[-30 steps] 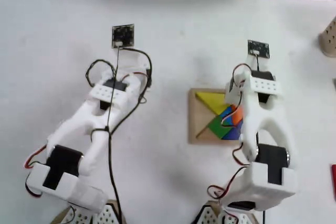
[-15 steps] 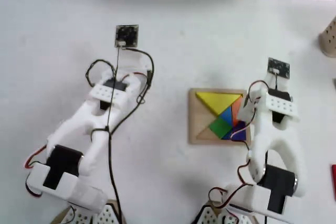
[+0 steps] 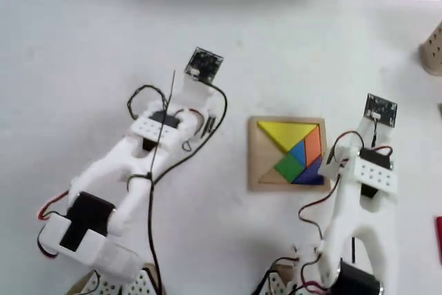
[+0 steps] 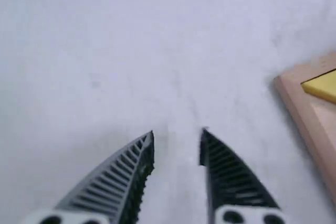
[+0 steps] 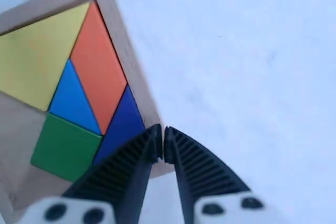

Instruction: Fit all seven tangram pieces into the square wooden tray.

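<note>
Right arm (image 3: 360, 191) has backed off the square wooden tray (image 3: 253, 157) mid-counter (image 3: 83, 46), jaws pinched empty at its rim, left arm (image 3: 148, 146) swinging nearer, jaws spread empty; 5 smooth flat pieces seated, including yellow triangle (image 3: 286, 132) and green square (image 3: 290, 166), so bare wood likely awaits 2 more.

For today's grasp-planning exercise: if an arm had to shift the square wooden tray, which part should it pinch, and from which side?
Probably the raised wall of the wooden tray on the side nearest the left gripper, pinched from above. Bare floor lies just inside that wall, so one finger fits inside, one outside; the orange piece and dark blue triangle crowd the opposite wall.
</note>
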### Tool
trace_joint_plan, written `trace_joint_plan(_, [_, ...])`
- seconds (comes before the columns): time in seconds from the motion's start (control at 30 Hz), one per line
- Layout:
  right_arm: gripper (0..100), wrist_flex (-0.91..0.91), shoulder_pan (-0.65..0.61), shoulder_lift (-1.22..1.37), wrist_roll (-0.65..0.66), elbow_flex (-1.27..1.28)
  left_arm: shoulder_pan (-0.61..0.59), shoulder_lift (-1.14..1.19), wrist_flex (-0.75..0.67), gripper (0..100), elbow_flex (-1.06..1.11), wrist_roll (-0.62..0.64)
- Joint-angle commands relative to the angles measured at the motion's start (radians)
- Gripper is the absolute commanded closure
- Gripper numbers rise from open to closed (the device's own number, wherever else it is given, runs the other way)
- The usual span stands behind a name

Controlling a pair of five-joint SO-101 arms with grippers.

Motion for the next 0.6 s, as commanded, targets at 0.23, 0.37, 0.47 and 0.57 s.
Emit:
trace_joint_plan(0.23, [97.8,-0.028,0.008,-0.096,0.015,0.017,-0.031,-0.01,0.216,70,-0.043,0.195])
trace_joint_plan(0.37, [97.7,-0.028,0.013,-0.094,0.06,0.02,-0.025,-0.007,0.216,79,-0.052,0.189])
trace_joint_plan(0.47, [97.7,-0.028,0.019,-0.096,0.101,0.049,-0.027,-0.005,0.216,88,-0.052,0.189])
trace_joint_plan(0.57, [97.7,-0.028,0.065,-0.104,0.137,0.071,-0.025,-0.004,0.216,98,-0.054,0.187])
